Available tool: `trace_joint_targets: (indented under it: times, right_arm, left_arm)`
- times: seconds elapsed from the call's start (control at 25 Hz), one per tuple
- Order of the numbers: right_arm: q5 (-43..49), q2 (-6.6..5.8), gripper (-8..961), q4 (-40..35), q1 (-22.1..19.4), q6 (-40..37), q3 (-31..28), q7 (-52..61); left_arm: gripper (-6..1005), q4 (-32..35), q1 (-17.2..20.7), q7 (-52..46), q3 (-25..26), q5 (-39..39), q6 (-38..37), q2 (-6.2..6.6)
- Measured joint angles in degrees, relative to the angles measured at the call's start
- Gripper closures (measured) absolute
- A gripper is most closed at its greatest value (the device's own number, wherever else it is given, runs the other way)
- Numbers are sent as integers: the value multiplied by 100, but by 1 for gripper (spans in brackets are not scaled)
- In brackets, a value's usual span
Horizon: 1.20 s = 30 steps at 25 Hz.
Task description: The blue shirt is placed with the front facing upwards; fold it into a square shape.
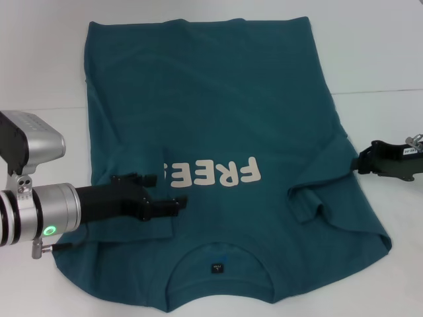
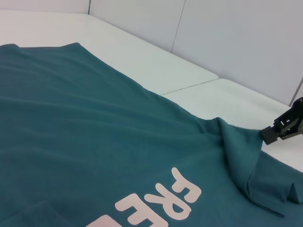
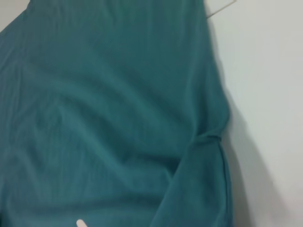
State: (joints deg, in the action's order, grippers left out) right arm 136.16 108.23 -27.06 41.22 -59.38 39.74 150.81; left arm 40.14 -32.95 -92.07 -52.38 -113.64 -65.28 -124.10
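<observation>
Shirt fabric is covering most of the white table (image 1: 390,59): the blue shirt (image 1: 218,119) is lying front up, collar (image 1: 221,267) nearest the robot and hem at the far edge, with the cream lettering (image 1: 215,173) reading upside down from the head view. The left gripper (image 1: 173,195) is reaching over the shirt's left side, where the folded sleeve is covering the end of the lettering; its black fingers are spread apart with nothing visibly clamped between them. The right gripper (image 1: 357,163) is sitting at the shirt's right edge, where the sleeve (image 1: 317,198) is lying bunched and folded inward. Its tips are apparently touching the cloth, though whether they are pinching it I cannot tell.
</observation>
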Motion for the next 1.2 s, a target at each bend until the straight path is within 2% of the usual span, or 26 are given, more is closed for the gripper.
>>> trace_joint_targets:
  times: [0.64, 0.88, 1.2]
  right_arm:
    - [-33, -202, 580, -60, -35, -216, -89, 52]
    - [-7, -207, 513, -173, -82, -399, -58, -40]
    - [-5, -169, 511, -304, -293, -374, -54, -73]
  left_arm:
    - [80, 81, -7, -2, 3, 0, -65, 4]
    - [80, 97, -36, 12, 0, 2, -97, -15]
    - [80, 66, -91, 58, -9, 9, -130, -30]
